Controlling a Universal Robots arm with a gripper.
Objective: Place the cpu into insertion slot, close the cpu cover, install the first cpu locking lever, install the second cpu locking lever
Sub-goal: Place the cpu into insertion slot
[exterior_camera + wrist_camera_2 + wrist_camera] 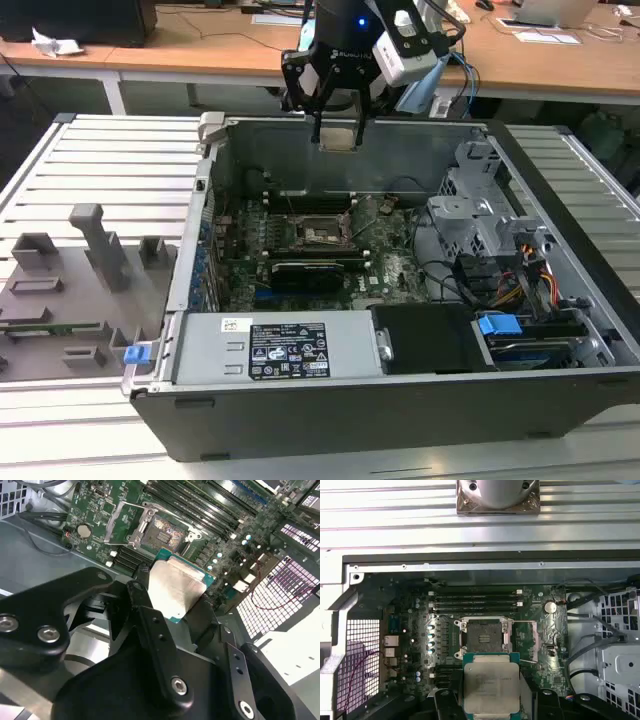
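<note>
A slatted metal table [110, 150] carries an open case [350, 415] lying on its side. In the exterior view a grey tray [60, 300] of moulded holders rests on the table at nine o'clock from the case. Inside the case, a grey power supply [205, 345] lies along the wall at six o'clock. The green board [390, 270] takes up the floor behind it, with a black card [305, 272] across its middle. The gripper [338, 128] hangs over the case wall at twelve o'clock, well above the board. Its black fingers [145, 615] pinch the cpu [490, 687] by two opposite edges, metal top showing in both wrist views. The cover [131, 539] is swung up and stands beside the slot. The slot [318, 232] sits near the board's centre, at twelve o'clock from the card and at six o'clock from the cpu. Its contact field is uncovered, and it is well apart from the chip. A coin cell [550, 606] sits on the board near the slot.
</note>
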